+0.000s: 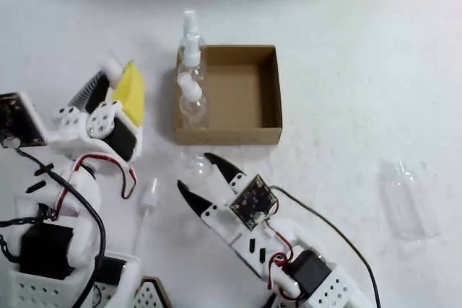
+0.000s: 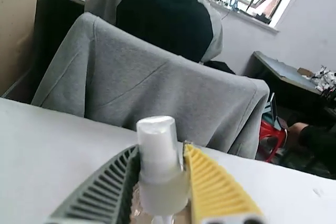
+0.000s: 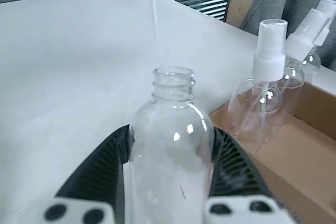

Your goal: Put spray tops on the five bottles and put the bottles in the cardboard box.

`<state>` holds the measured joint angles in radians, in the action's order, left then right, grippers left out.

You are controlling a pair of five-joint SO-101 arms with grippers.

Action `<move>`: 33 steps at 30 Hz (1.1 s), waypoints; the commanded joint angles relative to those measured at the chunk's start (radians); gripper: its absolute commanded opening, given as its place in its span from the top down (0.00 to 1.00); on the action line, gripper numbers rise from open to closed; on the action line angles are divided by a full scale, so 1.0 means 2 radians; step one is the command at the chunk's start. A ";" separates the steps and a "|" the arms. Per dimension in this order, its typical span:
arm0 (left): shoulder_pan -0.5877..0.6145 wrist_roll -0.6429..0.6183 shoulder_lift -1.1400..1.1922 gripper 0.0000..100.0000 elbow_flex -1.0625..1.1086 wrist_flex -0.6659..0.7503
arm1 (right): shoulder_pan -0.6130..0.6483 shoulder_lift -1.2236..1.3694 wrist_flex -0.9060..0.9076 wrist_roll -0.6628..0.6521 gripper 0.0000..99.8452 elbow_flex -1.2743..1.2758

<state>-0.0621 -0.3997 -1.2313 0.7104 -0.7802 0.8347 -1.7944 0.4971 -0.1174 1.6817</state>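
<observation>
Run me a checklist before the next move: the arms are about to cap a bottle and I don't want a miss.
1. Hold of left gripper on spray top: ok, upright between its fingers.
2. Hold of right gripper on open bottle: ok, upright, neck uncapped.
3. Alignment of spray top over the neck: not ok; the high view puts the left gripper well off to the bottle's side.
4. Room in cardboard box: ok; three capped bottles line one wall, the rest of the floor is bare.
5. Supply for the final round: ok; last bottle and spare spray top both lie on the table.
</observation>
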 commanded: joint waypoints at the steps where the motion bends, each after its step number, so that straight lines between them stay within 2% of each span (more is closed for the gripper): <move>1: -0.003 0.005 -0.002 0.98 -0.031 0.038 | -0.003 -0.003 0.000 -0.005 0.99 0.005; 6: -0.003 0.008 -0.002 0.98 -0.021 0.043 | -0.003 -0.003 0.000 -0.005 0.99 0.005; 10: -0.003 0.051 -0.004 0.98 0.036 0.080 | -0.003 -0.003 0.000 -0.005 0.99 0.005; 12: -0.005 0.051 -0.005 0.98 0.058 0.087 | -0.003 -0.003 0.000 -0.005 0.99 0.005; 21: -0.021 0.051 -0.053 0.98 0.059 0.046 | -0.003 -0.003 0.000 -0.005 0.99 0.005; 26: -0.030 0.051 -0.111 0.98 0.059 0.047 | -0.003 -0.003 0.000 -0.005 0.99 0.005; 33: -0.032 0.051 -0.114 0.98 0.071 0.044 | -0.003 -0.003 0.000 -0.005 0.99 0.005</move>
<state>-0.1082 -0.3092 -1.4415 0.8500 -0.6882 0.8378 -1.7944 0.4971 -0.1174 1.6817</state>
